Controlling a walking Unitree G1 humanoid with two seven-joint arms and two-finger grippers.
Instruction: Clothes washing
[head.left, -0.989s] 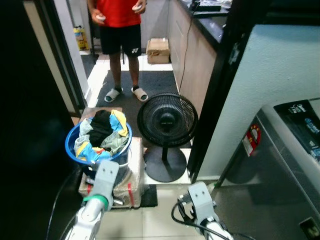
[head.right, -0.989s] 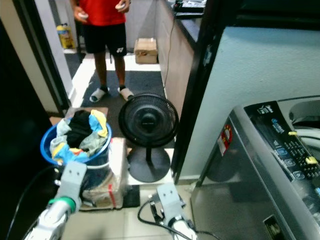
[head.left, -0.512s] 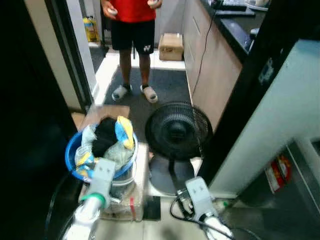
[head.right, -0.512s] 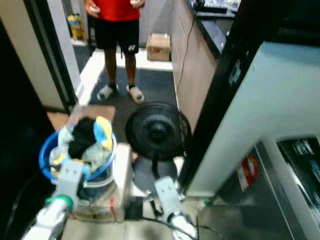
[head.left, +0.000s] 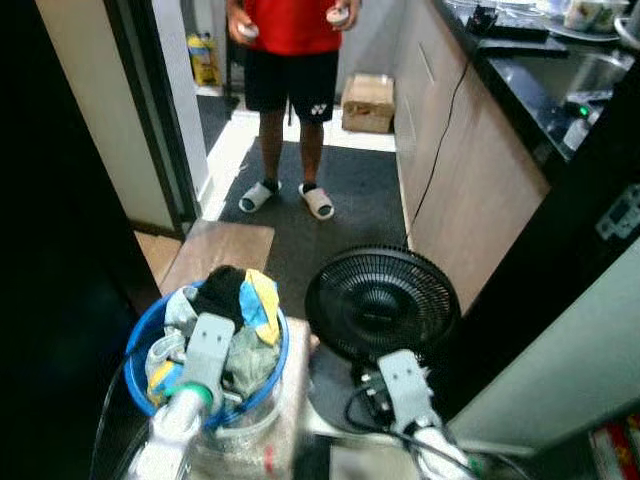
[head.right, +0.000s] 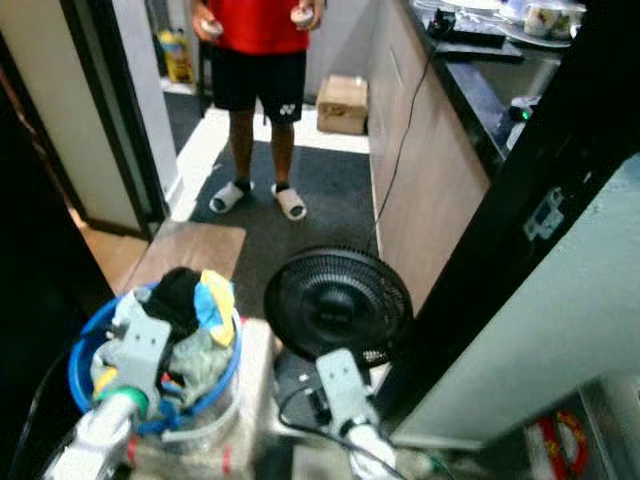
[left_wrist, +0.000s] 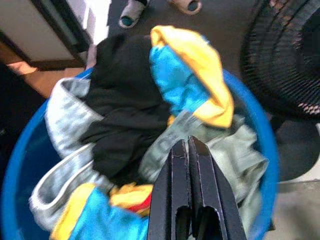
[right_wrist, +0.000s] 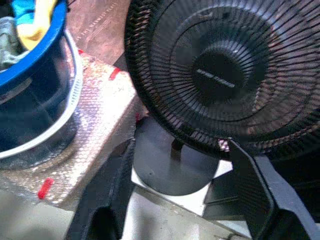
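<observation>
A blue laundry basket (head.left: 135, 362) stands on a bubble-wrapped box (right_wrist: 85, 145) at the lower left. It is piled with clothes: a black garment (left_wrist: 125, 110), a yellow and blue piece (left_wrist: 192, 75) and grey cloth (left_wrist: 65, 115). My left gripper (left_wrist: 188, 142) hovers just above the pile, shut, with nothing between its fingers. Its wrist (head.left: 207, 348) covers the basket's near side in the eye views. My right gripper (right_wrist: 181, 144) is open and points at the black floor fan (head.left: 380, 305), low beside the box.
A person (head.left: 290, 60) in a red shirt and black shorts stands on the dark mat in the passage ahead. A cardboard box (head.left: 368, 102) sits behind them. A wooden counter (head.left: 470, 190) runs along the right. A white panel (head.left: 570, 370) is at the lower right.
The camera has swung left and up, so the washing machine on the right has mostly left the picture. The basket and fan now sit closer and lower in the picture. Both arms have moved with the camera.
</observation>
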